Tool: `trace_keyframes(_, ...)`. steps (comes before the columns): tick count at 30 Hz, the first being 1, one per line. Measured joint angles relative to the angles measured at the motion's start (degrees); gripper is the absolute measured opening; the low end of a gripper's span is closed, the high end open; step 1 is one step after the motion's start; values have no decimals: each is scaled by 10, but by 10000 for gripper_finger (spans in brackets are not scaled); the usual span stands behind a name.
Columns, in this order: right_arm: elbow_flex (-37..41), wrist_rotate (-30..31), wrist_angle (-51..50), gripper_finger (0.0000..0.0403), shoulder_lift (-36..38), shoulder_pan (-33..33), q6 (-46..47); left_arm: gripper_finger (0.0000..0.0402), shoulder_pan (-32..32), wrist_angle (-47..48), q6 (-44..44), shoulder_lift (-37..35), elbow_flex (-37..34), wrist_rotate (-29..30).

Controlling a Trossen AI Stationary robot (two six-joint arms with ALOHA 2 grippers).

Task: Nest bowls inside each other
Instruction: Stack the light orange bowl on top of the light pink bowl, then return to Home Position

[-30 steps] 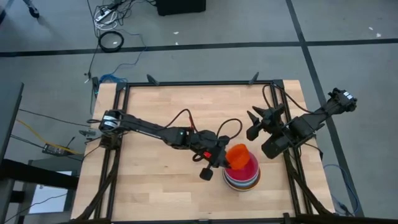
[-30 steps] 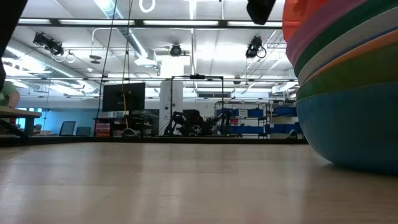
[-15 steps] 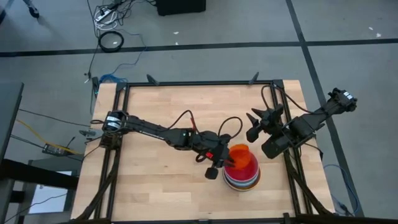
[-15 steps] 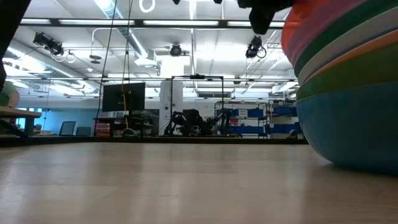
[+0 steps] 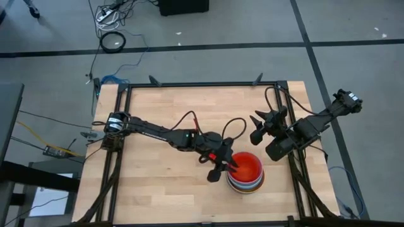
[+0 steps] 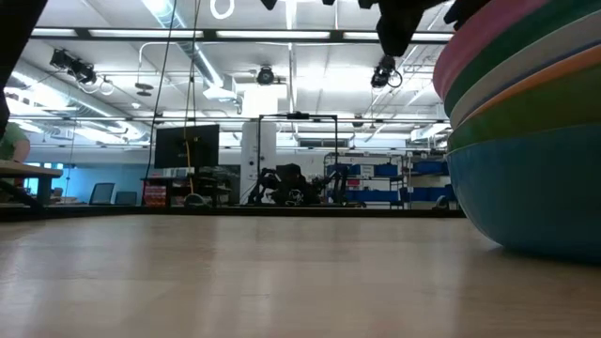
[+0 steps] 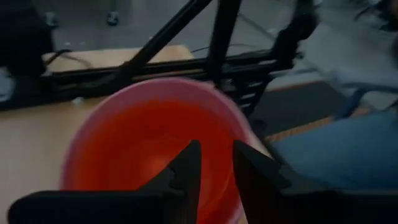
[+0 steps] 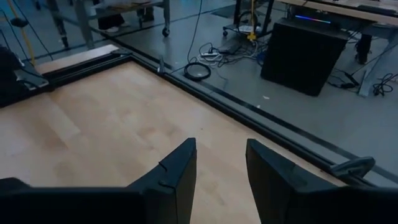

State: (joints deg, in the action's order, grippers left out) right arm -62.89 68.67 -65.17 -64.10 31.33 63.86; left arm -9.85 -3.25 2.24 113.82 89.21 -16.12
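A stack of nested bowls [image 5: 245, 174] stands on the wooden table toward its near right, and fills the right of the low view [image 6: 526, 141] with a light blue bowl [image 6: 531, 192] at its foot. An orange-red bowl [image 5: 247, 168] lies uppermost, level inside a pink one [image 7: 155, 84]. My left gripper [image 5: 224, 169] stands open at the stack's left rim, its fingers [image 7: 186, 168] over the orange-red bowl's near side [image 7: 137, 143]. My right gripper [image 5: 255, 126] waits open, farther back and to the right above bare wood [image 8: 124, 124].
Black frame rails [image 5: 202, 84] run along the table's edges. Bare wood [image 5: 158, 176] lies to the left of the stack and in front of it. A cable [image 5: 233, 126] loops off my left arm just behind the stack.
My left gripper has rolled, opened and let go of the orange-red bowl. The bowl, which stood tilted above the stack's top, has dropped and now lies level inside the pink bowl. My right arm has kept still.
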Motion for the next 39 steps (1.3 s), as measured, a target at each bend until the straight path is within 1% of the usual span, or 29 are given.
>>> trace_keyframes(5,0,-4,0,128,0,0,0,101,0,-19,36,0,0,-42)
trace_keyframes(9,0,-8,0,128,0,0,0,101,0,-34,39,0,0,-48)
trace_keyframes(12,0,-10,4,128,0,1,-21,101,3,-17,32,-6,-1,-47)
trace_keyframes(15,0,-10,28,128,0,6,-56,101,16,16,17,-33,-1,-46)
trace_keyframes(17,0,-9,41,128,0,13,-61,101,23,35,-5,-60,-1,-45)
trace_keyframes(21,0,-30,69,128,0,16,-63,101,31,81,-33,-112,-1,-44)
trace_keyframes(23,0,-29,105,128,-1,17,-101,101,33,85,-34,-134,-1,-44)
trace_keyframes(26,0,-39,201,128,-2,17,-227,101,35,104,-39,-162,-1,-41)
trace_keyframes(27,0,-57,242,128,-2,17,-283,101,35,118,-49,-168,-1,-41)
trace_keyframes(29,0,-130,341,128,-2,12,-415,101,35,134,-52,-179,-1,-25)
trace_keyframes(30,0,-181,394,128,-2,4,-477,101,35,135,-45,-184,-1,-13)
trace_keyframes(32,0,-306,504,128,-2,-21,-583,101,41,133,-48,-202,-1,-3)
trace_keyframes(35,0,-475,618,128,-2,-74,-679,101,53,115,-80,-246,-1,0)
trace_keyframes(37,0,-546,668,128,-1,-119,-720,101,70,114,-104,-279,-1,0)
trace_keyframes(39,-7,-606,682,128,3,-172,-738,101,93,119,-112,-312,-6,-3)
